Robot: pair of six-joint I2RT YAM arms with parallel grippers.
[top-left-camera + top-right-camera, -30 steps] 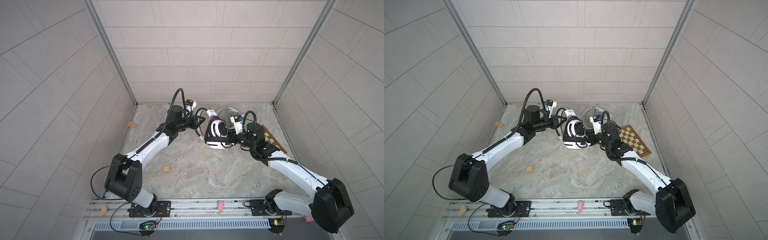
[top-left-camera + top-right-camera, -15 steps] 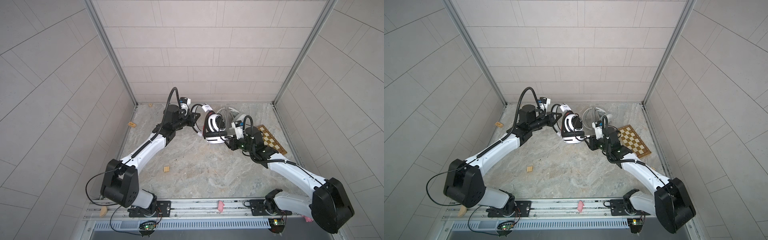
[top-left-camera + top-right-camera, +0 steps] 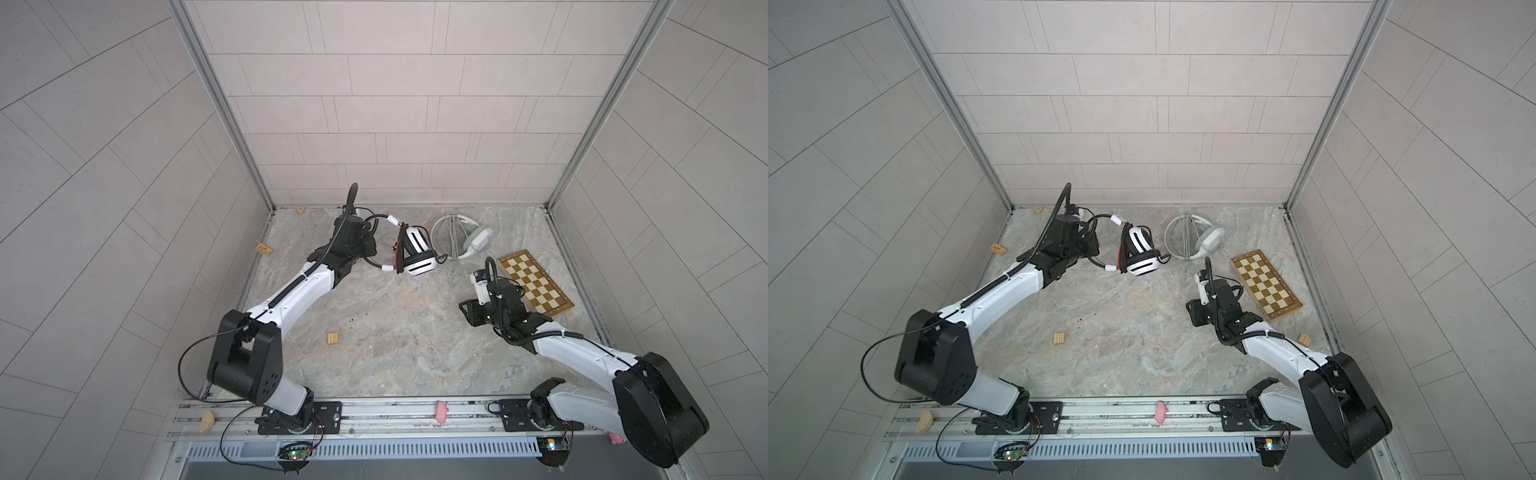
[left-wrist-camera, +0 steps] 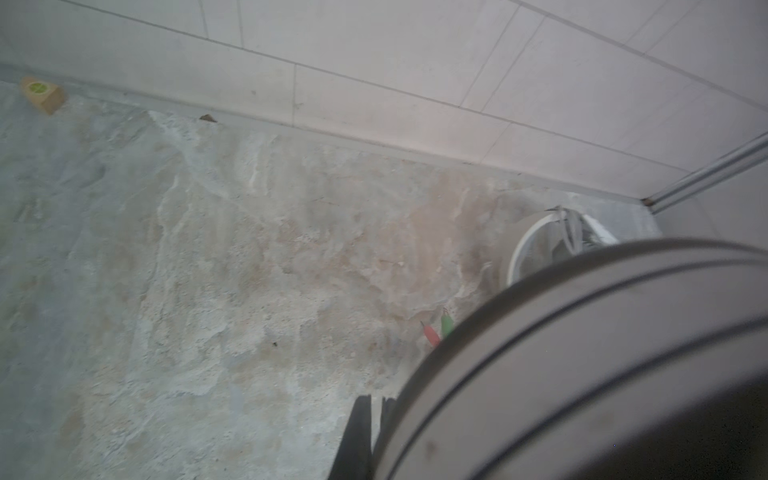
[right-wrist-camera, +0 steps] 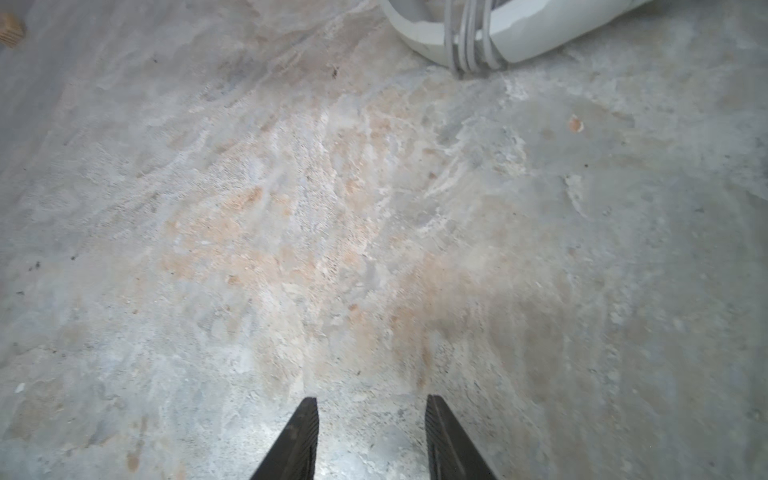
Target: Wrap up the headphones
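The surface point(image 3: 395, 340) lay open ahead of the right claw point(image 5: 372, 401), which was released and held nothing. The chessboard point(image 3: 536, 282) sat just beside that claw, by the right edge. The left claw point(image 3: 371, 249) was clenched on the striped headphones point(image 3: 415, 245) by the headband. The pale-grey headphones point(image 3: 478, 241) lay just beyond them, near the back edge.

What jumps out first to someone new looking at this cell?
The left gripper is shut on the band of the white, black-striped headset, near the back of the table, left of centre. Just right of it lies the pale-grey headset, its whitish cable wound across its band. The right gripper hangs open and empty beside the chessboard.
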